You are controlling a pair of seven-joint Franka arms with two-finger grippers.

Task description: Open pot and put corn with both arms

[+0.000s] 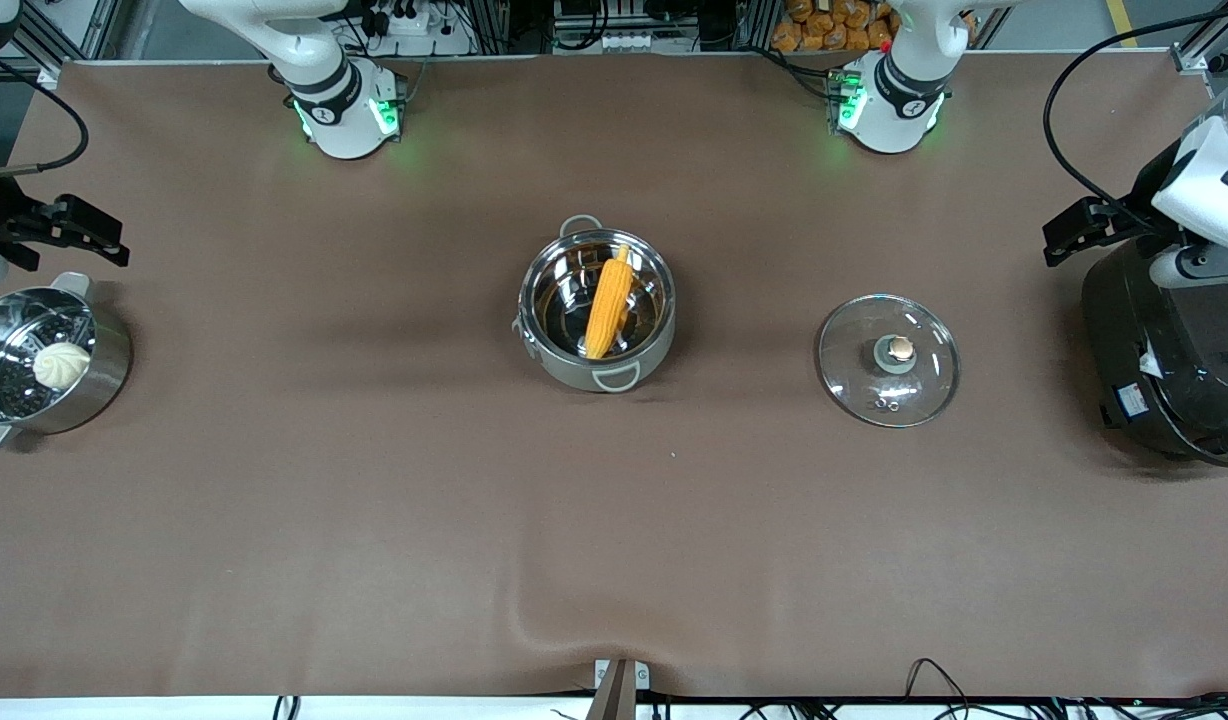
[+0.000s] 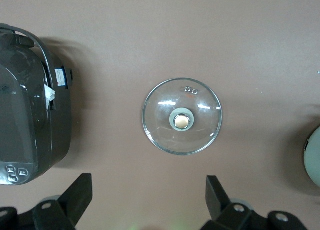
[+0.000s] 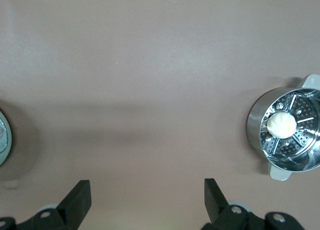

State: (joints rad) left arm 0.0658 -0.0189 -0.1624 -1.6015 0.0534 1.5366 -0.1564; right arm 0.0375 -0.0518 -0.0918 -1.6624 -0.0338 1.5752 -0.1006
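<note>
The grey-green pot (image 1: 596, 375) stands open in the middle of the table. The yellow-orange corn (image 1: 609, 303) lies slanted inside it, its tip on the rim. The glass lid (image 1: 888, 346) with its tan knob lies flat on the table toward the left arm's end; it also shows in the left wrist view (image 2: 182, 121). My left gripper (image 1: 1058, 240) (image 2: 148, 186) is open and empty, raised over the table between the lid and the rice cooker. My right gripper (image 1: 114, 244) (image 3: 147, 188) is open and empty, raised over the table by the steamer pot.
A shiny steel steamer pot (image 1: 99, 385) (image 3: 260, 135) with a white bun (image 1: 61, 364) (image 3: 281, 124) stands at the right arm's end. A large black rice cooker (image 1: 1164, 360) (image 2: 30, 105) stands at the left arm's end. The brown cloth has a ridge at the front edge.
</note>
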